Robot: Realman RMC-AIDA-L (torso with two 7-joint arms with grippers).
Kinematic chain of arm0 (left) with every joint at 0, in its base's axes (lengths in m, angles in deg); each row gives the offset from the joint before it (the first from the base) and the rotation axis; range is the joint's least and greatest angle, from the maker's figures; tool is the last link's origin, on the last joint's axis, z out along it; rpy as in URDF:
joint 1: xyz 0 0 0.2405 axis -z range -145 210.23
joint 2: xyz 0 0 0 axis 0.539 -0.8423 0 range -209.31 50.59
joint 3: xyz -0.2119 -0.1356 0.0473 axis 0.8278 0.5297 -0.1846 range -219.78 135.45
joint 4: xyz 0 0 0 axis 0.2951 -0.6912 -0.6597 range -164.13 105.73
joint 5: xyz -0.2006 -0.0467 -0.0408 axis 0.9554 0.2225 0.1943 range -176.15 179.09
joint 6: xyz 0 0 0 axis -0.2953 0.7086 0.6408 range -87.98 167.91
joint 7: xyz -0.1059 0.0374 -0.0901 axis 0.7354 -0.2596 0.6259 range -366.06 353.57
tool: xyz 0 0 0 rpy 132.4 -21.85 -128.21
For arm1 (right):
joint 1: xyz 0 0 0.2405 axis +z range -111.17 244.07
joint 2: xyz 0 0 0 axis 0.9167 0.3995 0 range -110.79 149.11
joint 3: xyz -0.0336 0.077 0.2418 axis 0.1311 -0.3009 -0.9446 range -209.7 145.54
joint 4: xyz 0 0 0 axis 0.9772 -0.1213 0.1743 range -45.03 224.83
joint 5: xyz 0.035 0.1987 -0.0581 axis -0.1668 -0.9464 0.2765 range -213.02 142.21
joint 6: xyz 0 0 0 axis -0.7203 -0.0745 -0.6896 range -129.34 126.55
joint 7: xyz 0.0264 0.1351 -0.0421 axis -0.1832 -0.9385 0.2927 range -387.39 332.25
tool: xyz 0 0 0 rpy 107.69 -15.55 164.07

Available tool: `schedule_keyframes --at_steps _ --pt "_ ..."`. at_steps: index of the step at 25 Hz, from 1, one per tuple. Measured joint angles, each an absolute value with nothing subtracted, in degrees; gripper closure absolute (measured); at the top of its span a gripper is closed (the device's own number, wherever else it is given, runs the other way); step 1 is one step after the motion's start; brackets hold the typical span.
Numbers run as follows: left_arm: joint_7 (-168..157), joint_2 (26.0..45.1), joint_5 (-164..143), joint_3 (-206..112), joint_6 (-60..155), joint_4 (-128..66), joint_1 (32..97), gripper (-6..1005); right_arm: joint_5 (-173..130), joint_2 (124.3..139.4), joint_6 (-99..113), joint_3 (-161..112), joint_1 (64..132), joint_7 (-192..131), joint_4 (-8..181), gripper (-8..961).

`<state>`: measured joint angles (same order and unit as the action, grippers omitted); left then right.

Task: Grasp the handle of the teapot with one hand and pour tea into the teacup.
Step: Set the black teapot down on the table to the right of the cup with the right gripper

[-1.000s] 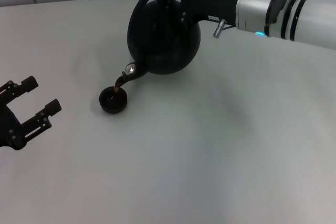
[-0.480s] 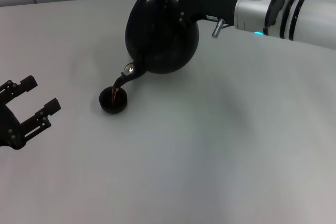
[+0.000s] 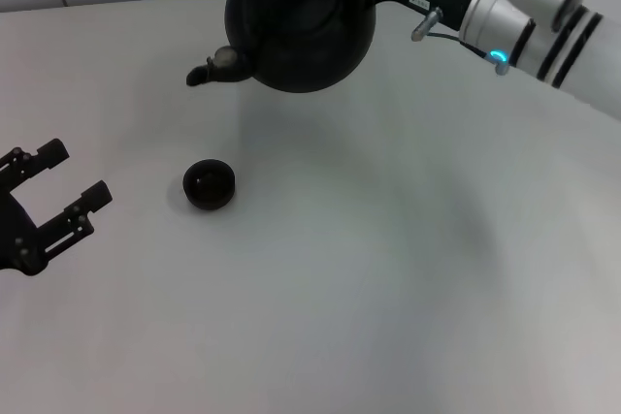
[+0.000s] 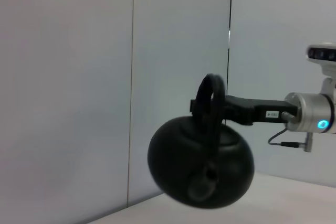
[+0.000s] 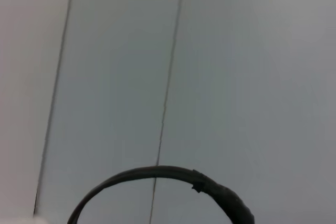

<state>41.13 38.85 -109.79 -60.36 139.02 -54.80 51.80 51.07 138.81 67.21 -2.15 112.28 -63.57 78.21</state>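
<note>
Right gripper [image 4: 210, 109] fingers clamped on handle [image 4: 211, 103]; teapot [image 3: 299, 16] looks heavy and rigid, top-centre frame. Left gripper [image 3: 60, 196] fingers open, idle lower left.

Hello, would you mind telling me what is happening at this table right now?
The right end effector holds the large round black teapot by its arched black handle, lifted above the white table and roughly level. The tiny dark teacup stands on the table, forward of the spout. The left end effector rests open and idle at the table's left.
</note>
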Motion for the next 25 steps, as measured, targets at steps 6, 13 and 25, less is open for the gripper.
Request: schedule_keyframes --at_steps 6,13,25 --pt "41.13 38.85 -109.8 -60.36 139.02 -54.9 51.87 300 45.92 138.75 71.22 -2.61 109.58 -66.33 81.12 846" --pt "41.13 38.78 -109.8 -60.36 139.02 -54.85 51.86 300 42.49 138.82 71.49 -3.01 106.56 -68.04 83.83 846" --pt "41.13 38.76 -109.8 -60.36 139.31 -54.95 51.86 301 41.46 138.78 70.73 -3.47 103.21 -68.09 87.98 846"
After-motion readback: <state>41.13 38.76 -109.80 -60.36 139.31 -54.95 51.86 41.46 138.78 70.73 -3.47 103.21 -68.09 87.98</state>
